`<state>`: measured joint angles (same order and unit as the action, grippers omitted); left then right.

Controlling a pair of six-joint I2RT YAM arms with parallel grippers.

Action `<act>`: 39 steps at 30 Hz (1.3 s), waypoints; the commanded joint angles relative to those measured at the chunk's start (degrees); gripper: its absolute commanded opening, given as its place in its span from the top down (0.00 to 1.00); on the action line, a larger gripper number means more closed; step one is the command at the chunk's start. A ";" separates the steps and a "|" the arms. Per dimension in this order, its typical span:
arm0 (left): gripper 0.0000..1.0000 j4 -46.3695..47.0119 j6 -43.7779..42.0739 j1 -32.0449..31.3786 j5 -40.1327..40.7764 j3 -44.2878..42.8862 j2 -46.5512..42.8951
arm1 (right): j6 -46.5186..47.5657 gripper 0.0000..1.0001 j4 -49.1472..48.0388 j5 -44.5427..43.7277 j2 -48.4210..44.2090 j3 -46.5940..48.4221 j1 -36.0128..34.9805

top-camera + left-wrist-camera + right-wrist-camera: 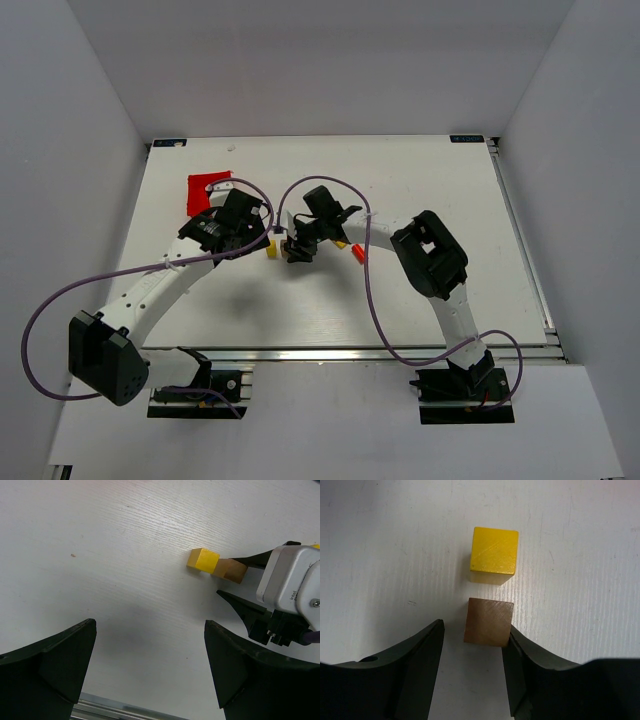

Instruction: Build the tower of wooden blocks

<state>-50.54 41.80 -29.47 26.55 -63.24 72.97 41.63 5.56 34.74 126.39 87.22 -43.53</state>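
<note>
No stacked tower shows; the blocks lie singly on the white table. A yellow cube (494, 555) sits just beyond a plain brown wooden cube (488, 622). My right gripper (476, 630) is open around the brown cube; its right finger (520, 660) touches the cube and the left finger stands apart. In the top view the right gripper (296, 250) is at mid-table beside the yellow cube (272, 250). My left gripper (150, 630) is open and empty, a little way from the yellow cube (203, 560) and the brown cube (232, 570).
A flat red cloth lies at the back left behind the left gripper (252, 228). A small red piece (357, 252) and a yellow piece (340, 243) lie under the right arm. The right wrist camera housing (290, 590) fills the left wrist view's right side.
</note>
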 commanded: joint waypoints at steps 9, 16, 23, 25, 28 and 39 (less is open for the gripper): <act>0.02 0.71 -0.58 -0.41 -0.35 0.05 -0.11 | 1.62 0.45 2.79 0.50 -0.18 1.46 -0.33; 0.02 0.89 -0.93 -0.50 -0.62 -0.04 -0.02 | 1.44 0.46 2.17 -0.46 0.35 1.99 -0.33; 0.02 0.97 -1.28 -0.50 -0.88 -0.13 0.16 | 2.67 0.49 3.05 -0.29 0.79 2.87 -0.24; 0.02 0.97 -1.28 -0.50 -0.88 -0.13 0.33 | 2.93 0.51 3.23 -0.29 1.05 3.22 -0.24; 0.02 1.15 -1.46 -0.50 -1.14 -0.21 0.42 | 2.85 0.51 3.31 -0.38 1.23 3.48 -0.24; 0.02 1.06 -1.64 -0.58 -1.41 -0.21 0.68 | 1.62 0.43 2.00 -2.92 1.58 3.57 -0.07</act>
<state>-50.50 40.66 -29.76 25.45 -63.24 73.82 43.42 7.53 33.50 126.98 89.17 -43.57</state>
